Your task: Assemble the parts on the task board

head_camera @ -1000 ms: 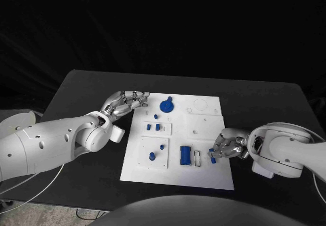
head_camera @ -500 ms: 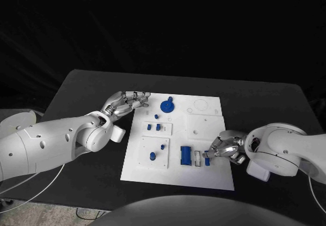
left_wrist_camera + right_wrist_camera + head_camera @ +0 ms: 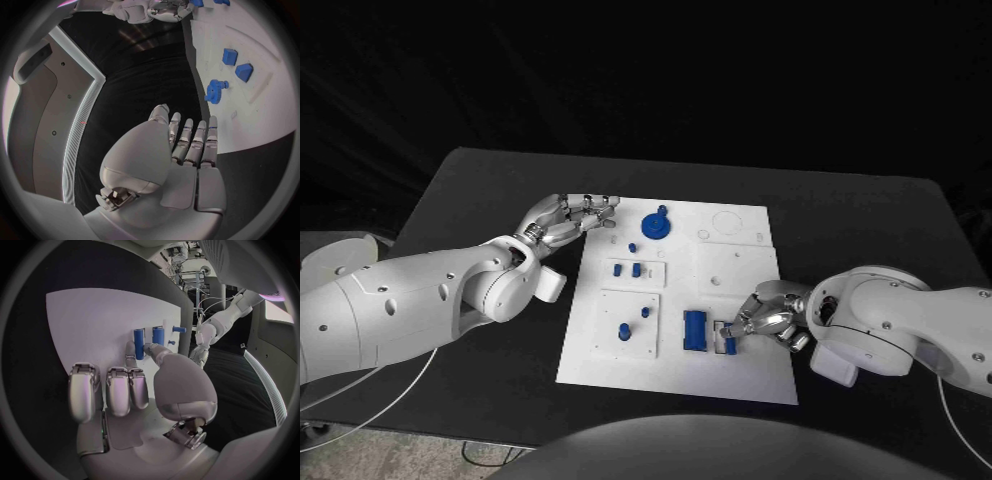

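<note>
The head view looks steeply down from above onto the black table, the white task board at frame centre. The left wrist view sits close behind the left hand, facing along its fingers toward the board's edge. The right wrist view sits close behind the right hand, facing across the board. All three views share the board.
</note>
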`<control>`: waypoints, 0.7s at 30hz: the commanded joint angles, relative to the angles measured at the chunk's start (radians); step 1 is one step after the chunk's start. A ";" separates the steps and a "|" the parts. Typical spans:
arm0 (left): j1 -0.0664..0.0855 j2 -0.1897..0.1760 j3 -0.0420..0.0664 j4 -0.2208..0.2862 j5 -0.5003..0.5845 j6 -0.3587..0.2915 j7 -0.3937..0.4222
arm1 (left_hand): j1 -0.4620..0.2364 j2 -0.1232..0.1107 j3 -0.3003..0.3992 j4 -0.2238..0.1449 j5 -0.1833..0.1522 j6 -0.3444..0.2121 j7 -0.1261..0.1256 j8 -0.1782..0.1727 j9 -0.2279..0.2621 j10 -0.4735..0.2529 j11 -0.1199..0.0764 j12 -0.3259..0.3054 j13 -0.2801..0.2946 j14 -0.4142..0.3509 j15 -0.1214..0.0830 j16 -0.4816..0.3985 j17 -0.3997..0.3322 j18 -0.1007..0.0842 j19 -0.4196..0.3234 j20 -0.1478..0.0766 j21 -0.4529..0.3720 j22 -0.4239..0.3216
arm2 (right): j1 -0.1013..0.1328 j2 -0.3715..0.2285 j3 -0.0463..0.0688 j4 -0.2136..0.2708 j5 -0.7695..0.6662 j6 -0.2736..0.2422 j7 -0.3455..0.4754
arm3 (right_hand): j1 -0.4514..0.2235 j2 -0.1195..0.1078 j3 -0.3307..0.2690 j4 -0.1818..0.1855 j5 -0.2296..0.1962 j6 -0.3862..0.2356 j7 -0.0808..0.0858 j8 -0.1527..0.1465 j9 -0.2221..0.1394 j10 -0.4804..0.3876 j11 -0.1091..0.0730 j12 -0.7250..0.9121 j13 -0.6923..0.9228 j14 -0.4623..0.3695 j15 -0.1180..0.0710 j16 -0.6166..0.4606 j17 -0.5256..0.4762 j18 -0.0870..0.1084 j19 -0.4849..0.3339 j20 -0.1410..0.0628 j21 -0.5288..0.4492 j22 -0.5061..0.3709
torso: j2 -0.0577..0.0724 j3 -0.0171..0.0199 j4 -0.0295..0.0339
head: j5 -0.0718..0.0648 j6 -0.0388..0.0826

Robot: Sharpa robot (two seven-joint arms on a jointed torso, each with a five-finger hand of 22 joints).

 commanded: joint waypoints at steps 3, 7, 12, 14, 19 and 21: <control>-0.001 0.002 0.001 0.000 0.003 0.022 0.006 | 0.005 0.005 0.006 0.002 0.007 0.002 0.004 0.002 0.001 0.002 0.008 -0.001 0.001 -0.006 0.002 0.004 -0.001 -0.011 0.002 -0.002 0.005 -0.001 | -0.005 0.007 0.000 0.001 -0.042 0.010 0.006 | -0.016 -0.002 0.018 -0.010 -0.023 -0.006 -0.001 0.006 -0.001 0.105 0.002 0.003 0.262 0.082 0.009 0.000 0.138 -0.002 0.050 0.008 -0.004 0.217 | 0.000 -0.0001 -0.0013 | 0.001 0.000; -0.001 0.002 0.001 -0.001 0.003 0.023 0.005 | 0.005 0.005 0.006 0.002 0.007 0.002 0.004 0.002 0.001 0.002 0.008 -0.001 0.001 -0.006 0.002 0.004 -0.001 -0.011 0.002 -0.002 0.005 -0.001 | -0.006 0.010 0.000 0.003 -0.049 0.009 0.008 | -0.020 -0.001 0.017 -0.009 -0.040 -0.005 -0.001 0.007 -0.002 0.105 0.002 0.003 0.262 0.081 0.009 0.000 0.138 -0.002 0.049 0.008 -0.005 0.217 | -0.001 -0.0003 -0.0009 | 0.000 0.000; -0.001 0.003 0.001 -0.003 0.003 0.024 0.003 | 0.005 0.006 0.006 0.002 0.008 0.000 0.004 0.002 0.000 0.002 0.008 -0.001 0.001 -0.007 0.002 0.004 -0.001 -0.011 0.002 -0.002 0.005 -0.001 | -0.007 0.011 0.000 0.004 -0.053 0.008 0.005 | -0.039 0.000 0.005 0.002 -0.109 -0.001 -0.001 0.011 -0.002 0.105 0.003 0.003 0.262 0.082 0.010 0.002 0.140 -0.003 0.050 0.008 -0.002 0.218 | -0.001 0.0000 -0.0009 | 0.000 0.000; -0.001 0.003 0.001 -0.003 0.003 0.025 0.003 | 0.005 0.006 0.006 0.002 0.008 0.000 0.004 0.002 0.000 0.002 0.008 -0.001 0.001 -0.007 0.002 0.004 -0.001 -0.011 0.002 -0.002 0.005 -0.001 | -0.007 0.011 0.000 0.004 -0.053 0.006 0.006 | -0.046 0.000 -0.001 0.007 -0.128 0.003 -0.002 0.016 -0.001 0.105 0.002 0.003 0.262 0.082 0.010 0.002 0.140 -0.003 0.051 0.008 -0.002 0.218 | -0.001 -0.0002 -0.0005 | 0.000 0.000; -0.001 0.004 0.001 -0.004 0.003 0.027 0.000 | 0.006 0.006 0.007 0.002 0.008 -0.001 0.004 0.002 0.000 0.002 0.008 -0.001 0.001 -0.007 0.002 0.004 -0.001 -0.011 0.002 -0.001 0.005 -0.002 | -0.007 0.011 0.000 0.007 -0.057 -0.005 0.009 | -0.062 -0.001 -0.022 0.017 -0.125 0.014 -0.007 0.038 0.013 0.105 -0.002 0.003 0.262 0.082 0.007 0.002 0.140 -0.003 0.051 0.007 -0.002 0.218 | -0.001 0.0005 -0.0016 | 0.002 0.000; -0.001 0.004 0.001 -0.005 0.003 0.028 -0.002 | 0.007 0.006 0.007 0.001 0.009 -0.003 0.004 0.001 0.000 0.002 0.009 -0.001 0.001 -0.007 0.003 0.004 -0.001 -0.011 0.002 -0.001 0.005 -0.002 | -0.007 0.011 0.000 0.010 -0.060 -0.010 0.010 | -0.069 -0.001 -0.035 0.022 -0.126 0.015 -0.009 0.049 0.022 0.105 -0.004 0.003 0.262 0.082 0.005 0.002 0.140 -0.003 0.051 0.005 -0.001 0.218 | -0.001 0.0004 -0.0005 | 0.002 0.000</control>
